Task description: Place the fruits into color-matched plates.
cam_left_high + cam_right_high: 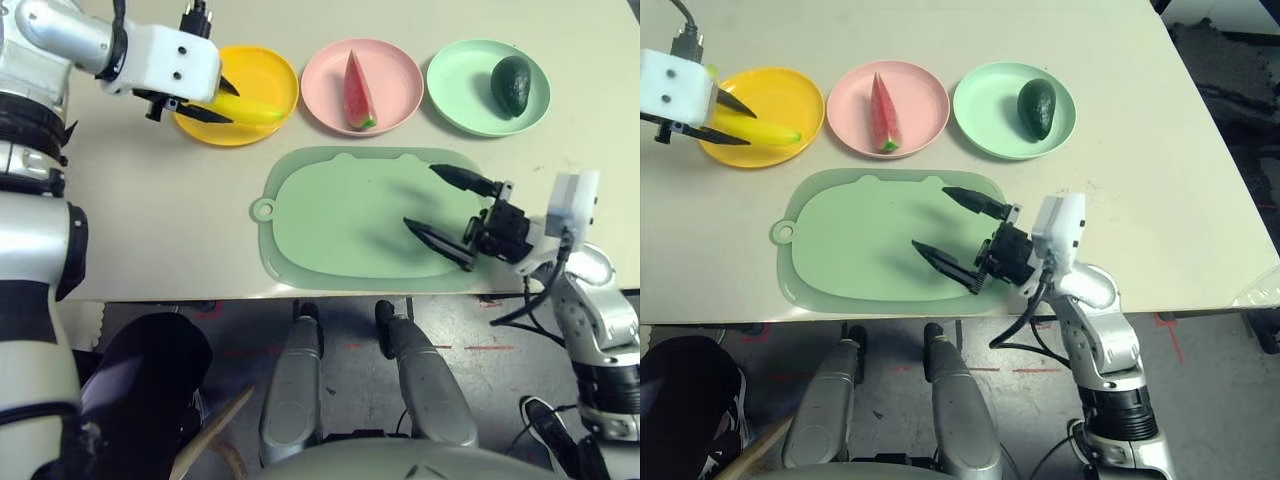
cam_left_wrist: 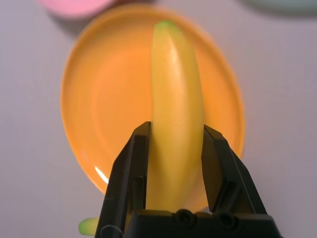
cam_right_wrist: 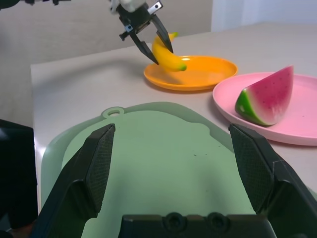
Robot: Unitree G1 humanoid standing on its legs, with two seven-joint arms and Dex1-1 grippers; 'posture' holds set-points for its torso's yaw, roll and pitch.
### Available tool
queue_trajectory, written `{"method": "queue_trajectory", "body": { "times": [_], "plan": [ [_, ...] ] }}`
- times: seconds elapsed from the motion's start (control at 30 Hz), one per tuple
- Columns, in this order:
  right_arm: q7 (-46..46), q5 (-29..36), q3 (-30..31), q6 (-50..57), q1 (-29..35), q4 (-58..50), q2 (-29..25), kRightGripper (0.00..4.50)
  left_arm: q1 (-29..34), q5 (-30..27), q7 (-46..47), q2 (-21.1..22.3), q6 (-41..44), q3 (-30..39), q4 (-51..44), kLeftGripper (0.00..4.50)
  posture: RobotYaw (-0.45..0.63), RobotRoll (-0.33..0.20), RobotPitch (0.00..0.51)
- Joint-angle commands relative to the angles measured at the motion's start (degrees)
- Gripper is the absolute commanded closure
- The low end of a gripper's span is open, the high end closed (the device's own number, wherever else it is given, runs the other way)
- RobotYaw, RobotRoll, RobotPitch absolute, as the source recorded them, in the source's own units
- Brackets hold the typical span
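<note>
My left gripper is shut on the yellow banana and holds it just above the yellow plate at the far left. In the left wrist view both fingers press the banana's sides. The red watermelon wedge lies on the pink plate. On the mint green plate rests the dark green avocado. My right gripper hangs open and holds nothing, low over the right part of the pale green mat.
The three plates stand in a row along the far side of the table, behind the mat. The table's near edge runs just below the mat. Bare tabletop lies to the left of the mat.
</note>
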Motion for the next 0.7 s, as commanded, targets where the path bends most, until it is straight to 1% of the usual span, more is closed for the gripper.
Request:
{"method": "queue_trajectory", "body": {
  "times": [0.03, 0.1, 0.3, 0.37, 0.4, 0.43, 0.57, 0.6, 0.7],
  "plan": [
    [-0.7, -1.4, 1.0, -0.2, 1.4, -0.5, 0.2, 0.00, 2.1, 6.1, 10.2, -1.4, 2.1, -0.8, 3.2, 2.97, -0.01, 0.000, 0.416],
    [-1.1, -1.8, 0.9, -0.7, 0.8, 0.8, 0.6, 0.00, 3.0, 8.6, 15.1, -2.5, 3.2, -1.2, 4.1, 2.97, -0.01, 0.000, 0.413],
    [-0.8, -2.1, 1.2, -0.6, -0.4, 1.3, 0.4, 0.00, 4.1, 12.0, 21.7, -5.3, 4.2, -0.5, 5.1, 2.97, -0.03, 0.000, 0.406],
    [-0.5, -2.1, 1.2, -0.5, -0.3, 1.3, 0.1, 0.00, 4.3, 12.4, 22.2, -5.7, 3.6, -0.2, 5.1, 2.22, -0.04, 0.000, 0.408],
    [-0.4, -2.1, 1.1, -0.5, -0.3, 1.3, 0.0, 0.00, 4.3, 12.5, 22.3, -5.9, 3.3, -0.1, 5.1, 1.97, -0.03, 0.000, 0.408],
    [-0.5, -2.0, 0.9, -0.5, -0.2, 1.3, -0.1, 0.00, 4.4, 12.7, 22.3, -5.9, 2.9, 0.1, 5.1, 1.62, -0.03, 0.000, 0.408],
    [-0.7, -1.7, 0.4, -0.1, 0.0, 1.2, -0.5, 0.00, 4.3, 13.1, 22.2, -5.1, 1.4, 0.8, 4.9, 0.24, -0.03, 0.000, 0.413],
    [-0.8, -1.6, 0.2, 0.1, 0.1, 1.3, -0.6, 0.00, 4.2, 13.0, 22.0, -4.8, 1.1, 1.1, 4.8, 0.02, -0.03, 0.000, 0.413],
    [-1.3, -1.0, -0.9, 0.6, -0.1, 2.1, -0.9, 0.00, 4.2, 10.8, 19.7, -3.7, 0.8, 3.7, 4.6, 0.02, -0.02, 0.000, 0.417]
  ]
}}
